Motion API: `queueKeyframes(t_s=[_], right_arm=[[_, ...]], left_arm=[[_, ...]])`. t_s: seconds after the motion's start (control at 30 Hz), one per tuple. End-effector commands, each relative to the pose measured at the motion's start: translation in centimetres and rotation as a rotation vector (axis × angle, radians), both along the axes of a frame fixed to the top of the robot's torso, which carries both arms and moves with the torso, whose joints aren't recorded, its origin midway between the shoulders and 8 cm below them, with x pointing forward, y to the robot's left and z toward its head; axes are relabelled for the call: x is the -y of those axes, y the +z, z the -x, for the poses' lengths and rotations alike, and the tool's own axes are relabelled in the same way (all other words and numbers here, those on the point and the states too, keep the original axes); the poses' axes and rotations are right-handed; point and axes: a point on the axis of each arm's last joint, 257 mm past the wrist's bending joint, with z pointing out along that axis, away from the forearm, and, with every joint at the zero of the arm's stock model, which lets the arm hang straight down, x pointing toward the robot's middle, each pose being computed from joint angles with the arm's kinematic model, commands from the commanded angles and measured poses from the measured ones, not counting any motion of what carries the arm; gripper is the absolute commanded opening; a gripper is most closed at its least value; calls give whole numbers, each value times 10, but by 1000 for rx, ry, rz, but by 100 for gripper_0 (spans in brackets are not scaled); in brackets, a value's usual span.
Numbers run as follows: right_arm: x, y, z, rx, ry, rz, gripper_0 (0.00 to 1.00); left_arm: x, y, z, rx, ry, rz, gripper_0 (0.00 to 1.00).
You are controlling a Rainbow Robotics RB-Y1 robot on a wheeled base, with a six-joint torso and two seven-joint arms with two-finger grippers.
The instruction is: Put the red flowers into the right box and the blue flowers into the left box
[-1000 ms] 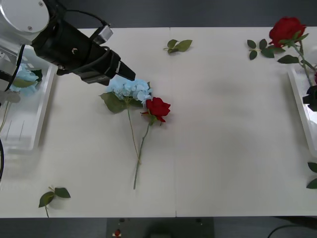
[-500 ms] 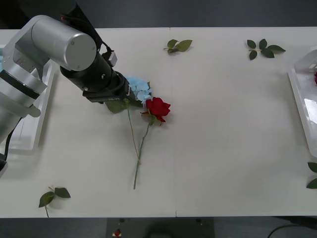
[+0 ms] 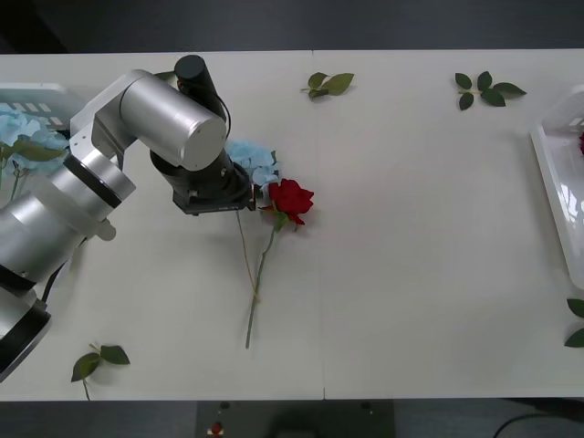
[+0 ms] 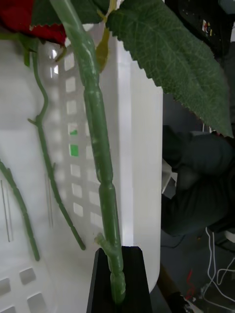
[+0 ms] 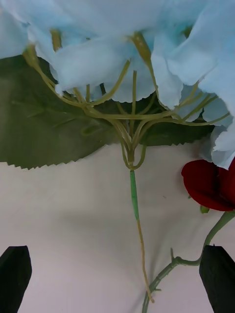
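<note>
The left arm (image 3: 137,155) has a smooth, brushed silver metal shell with a soft sheen. The blue flowers (image 5: 122,44) look like thin matt cloth, their leaf (image 5: 54,127) dull and finely veined. The red rose (image 3: 291,198) seems velvety fabric. The rose stem (image 4: 100,161) is waxy, ridged plastic. The right box (image 4: 137,161) is translucent glossy plastic; the table (image 3: 420,255) is matt.

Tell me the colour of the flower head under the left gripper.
Pale sky blue flower head, clearest in the left wrist view.
</note>
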Motion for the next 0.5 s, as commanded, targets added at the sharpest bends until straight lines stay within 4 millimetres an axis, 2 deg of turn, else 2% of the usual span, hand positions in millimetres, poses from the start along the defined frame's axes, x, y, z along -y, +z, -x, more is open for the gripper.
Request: queueKeyframes(t_s=[0.03,0.3,0.47,0.5], right_arm=[[8,5,-5,53,-38,-4,0],[18,-9,-4,57,-41,38,0],[20,-8,-5,66,-38,45,0],[21,-7,-5,68,-38,47,5]], left_arm=[[11,9,-10,38,-26,-2,100],[6,-11,-12,52,-34,-78,100],[6,-22,-12,45,-38,-81,100],[7,-24,-12,44,-41,-80,100]])
